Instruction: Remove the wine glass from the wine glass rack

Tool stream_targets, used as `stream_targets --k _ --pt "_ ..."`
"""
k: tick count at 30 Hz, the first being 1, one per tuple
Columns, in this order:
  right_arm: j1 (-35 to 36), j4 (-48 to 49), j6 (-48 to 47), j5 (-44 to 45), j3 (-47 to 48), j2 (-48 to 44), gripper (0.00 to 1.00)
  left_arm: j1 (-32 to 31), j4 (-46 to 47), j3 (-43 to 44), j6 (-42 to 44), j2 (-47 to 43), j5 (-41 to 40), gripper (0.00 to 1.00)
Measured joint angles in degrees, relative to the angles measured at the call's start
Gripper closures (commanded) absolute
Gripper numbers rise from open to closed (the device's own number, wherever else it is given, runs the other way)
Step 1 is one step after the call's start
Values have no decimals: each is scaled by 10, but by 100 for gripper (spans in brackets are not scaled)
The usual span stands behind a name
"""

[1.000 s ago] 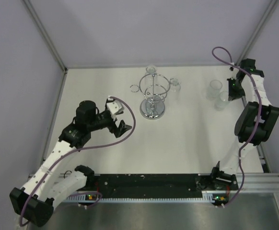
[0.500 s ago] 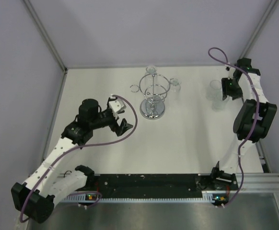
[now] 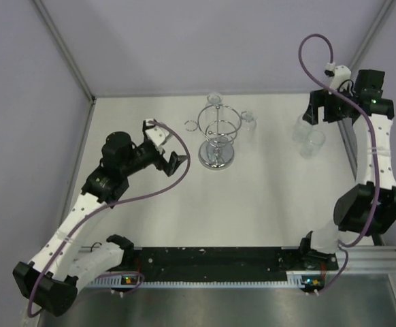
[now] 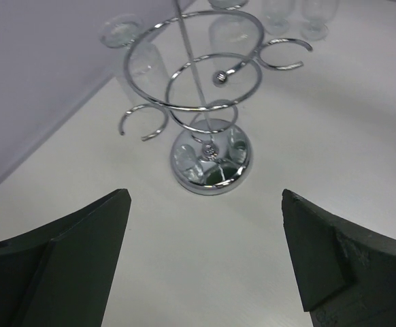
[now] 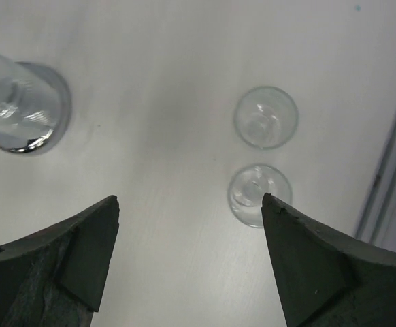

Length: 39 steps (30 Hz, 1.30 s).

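In the top view, the left gripper is found at centre left. It is turned toward the wine glass rack, near it but not touching. Its jaws are spread wide and nothing is held. In the left wrist view, only bare table and the rack's mirrored base are framed between the 2 dark fingers.

The rack is stood upright at upper centre of the top view, close to the table's far edge. 2 glasses are hung on it: the first wine glass at the rack's top side in that view, and the second wine glass at its right side. A loop-ended arm at the rack's left carries nothing, and neither glass is touched by either gripper.

At upper right of the top view, a rear loose glass and a front loose glass are stood on the table. They are just beside each other and well apart from the rack. The right gripper is held over them, its jaws opened wide and gripping nothing. In the right wrist view both loose glasses are seen from above as clear circles. A chrome disc is seen at that view's upper left edge, blurred.
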Motion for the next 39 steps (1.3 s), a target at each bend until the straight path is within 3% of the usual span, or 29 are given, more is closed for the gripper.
stream_targets --k 5,10,18,30,39 --pt "47 124 -27 -167 -178 -143 7 12 19 55 -15 34 -75 1" --pt "94 275 -6 -266 -309 -141 7 15 29 108 2 98 -113 1" --pt "100 436 16 -344 -324 -53 7 62 12 236 16 210 -167 1" --pt "143 482 -35 -379 -324 3 7 83 -1 308 39 309 -209 1" --pt "166 530 -36 -376 -323 45 7 83 -13 324 47 318 -217 1"
